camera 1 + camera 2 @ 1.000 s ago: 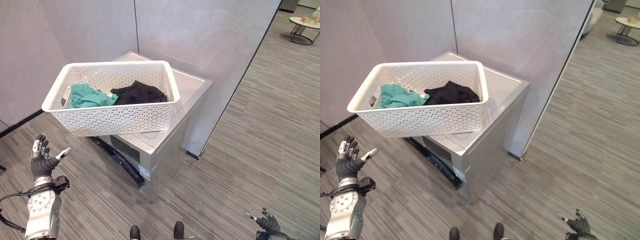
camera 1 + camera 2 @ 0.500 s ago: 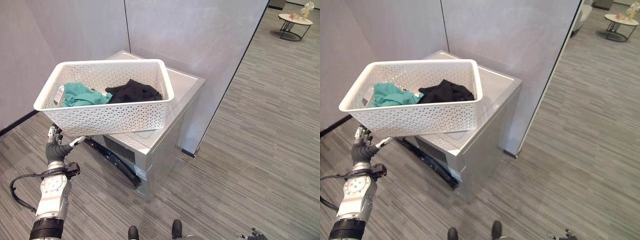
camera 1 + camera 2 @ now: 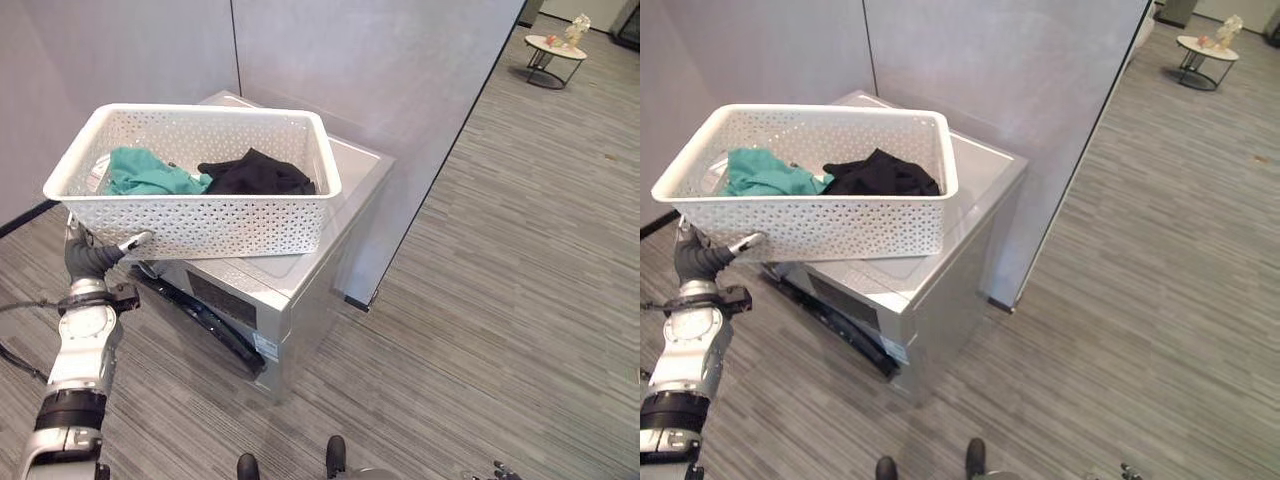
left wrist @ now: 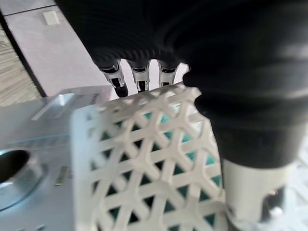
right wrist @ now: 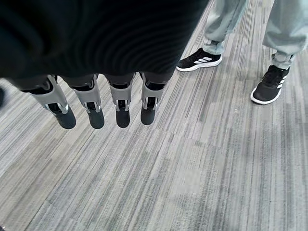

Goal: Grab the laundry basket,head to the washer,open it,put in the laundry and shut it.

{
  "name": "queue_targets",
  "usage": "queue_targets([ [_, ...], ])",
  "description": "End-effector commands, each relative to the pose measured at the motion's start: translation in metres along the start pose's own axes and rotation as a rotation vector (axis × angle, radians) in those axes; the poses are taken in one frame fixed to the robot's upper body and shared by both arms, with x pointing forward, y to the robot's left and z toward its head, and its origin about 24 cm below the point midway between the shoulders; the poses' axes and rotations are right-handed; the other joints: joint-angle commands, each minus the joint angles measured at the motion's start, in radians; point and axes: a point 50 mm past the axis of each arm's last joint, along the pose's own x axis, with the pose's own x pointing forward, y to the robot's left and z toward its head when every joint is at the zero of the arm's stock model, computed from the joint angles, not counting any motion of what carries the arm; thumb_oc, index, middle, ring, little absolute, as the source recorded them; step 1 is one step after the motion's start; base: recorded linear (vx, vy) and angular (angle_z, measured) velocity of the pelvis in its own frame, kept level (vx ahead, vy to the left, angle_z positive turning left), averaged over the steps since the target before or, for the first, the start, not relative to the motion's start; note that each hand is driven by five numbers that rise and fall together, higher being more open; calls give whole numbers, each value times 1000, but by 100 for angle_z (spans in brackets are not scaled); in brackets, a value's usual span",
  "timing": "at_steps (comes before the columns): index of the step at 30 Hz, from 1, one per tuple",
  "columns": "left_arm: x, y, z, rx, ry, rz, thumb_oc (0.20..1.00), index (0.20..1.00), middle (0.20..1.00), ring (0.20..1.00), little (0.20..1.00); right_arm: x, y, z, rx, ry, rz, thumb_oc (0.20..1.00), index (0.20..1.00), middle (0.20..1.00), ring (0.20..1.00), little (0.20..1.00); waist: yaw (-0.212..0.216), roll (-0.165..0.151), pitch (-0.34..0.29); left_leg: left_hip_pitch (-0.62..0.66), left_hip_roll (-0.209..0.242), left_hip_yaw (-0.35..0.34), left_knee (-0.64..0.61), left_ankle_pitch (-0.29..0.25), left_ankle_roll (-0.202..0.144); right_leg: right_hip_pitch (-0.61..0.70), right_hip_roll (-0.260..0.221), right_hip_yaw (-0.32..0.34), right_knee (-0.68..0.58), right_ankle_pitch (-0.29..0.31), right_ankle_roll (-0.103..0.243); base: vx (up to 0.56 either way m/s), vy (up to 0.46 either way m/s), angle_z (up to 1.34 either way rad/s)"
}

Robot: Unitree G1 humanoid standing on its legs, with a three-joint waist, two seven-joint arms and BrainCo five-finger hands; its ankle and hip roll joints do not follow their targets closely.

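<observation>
White laundry basket (image 3: 200, 215) sitting on top of the silver washer (image 3: 300, 290), overhanging its near-left edge. Holding a teal garment (image 3: 140, 175) and a black garment (image 3: 255, 175), both loose at the bottom. Judging as light: thin perforated plastic, few clothes. Stiff enough to lift by the rim, likely flexing a bit if taken one-sided; smooth plastic, so possibly slippery against bare fingers. Clothes soft, shifting if tilted.

Left hand (image 3: 88, 258) reaching in at the basket's left end, just under the rim, fingers (image 4: 118, 79) straight and relaxed against the lattice wall, thumb out, nothing clasped yet. Right hand (image 5: 103, 103) hanging low over the carpet floor (image 5: 168, 183), fingers straight, grasping nothing, well apart from the basket. A person's shoes (image 5: 199, 60) showing nearby.

Best hold probably both short ends, under the rolled rim or through the handle cutouts, keeping it level.
</observation>
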Motion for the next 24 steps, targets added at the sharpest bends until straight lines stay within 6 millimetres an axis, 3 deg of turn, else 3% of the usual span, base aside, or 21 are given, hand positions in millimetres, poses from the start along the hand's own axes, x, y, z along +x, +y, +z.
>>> queue_targets([
  [1, 29, 6, 48, -5, -176, 56, 1000, 1000, 1000, 1000, 1000, 4, 3, 22, -20, -71, 7, 1000, 1000, 1000, 1000, 1000, -9, 24, 45, 134, 52, 6, 10, -156, -14, -38, -95, 22, 6, 8, 129, 0, 0, 0],
  [12, 45, 16, 54, 20, -154, 71, 1000, 1000, 1000, 1000, 1000, 3, 9, 34, -55, -134, 39, 1000, 1000, 1000, 1000, 1000, -23, 7, 52, 128, 55, 18, 10, -156, -17, -49, -92, 32, 6, 14, 133, 1, 0, -1],
  [17, 63, 37, 60, 45, -106, 141, 1000, 1000, 1000, 1000, 1000, 2, 13, 36, -87, -153, 70, 1000, 1000, 1000, 1000, 1000, -39, -6, 50, 125, 62, 31, 10, -153, -22, -61, -84, 39, 6, 20, 137, -4, -15, -7],
  [24, 86, 63, 85, 153, -72, 247, 1000, 1000, 1000, 1000, 1000, 1, 22, 32, -99, -146, 102, 1000, 1000, 1000, 1000, 1000, -61, -36, 47, 119, 73, 45, 10, -148, -32, -73, -72, 45, 6, 27, 143, -2, -31, -3],
])
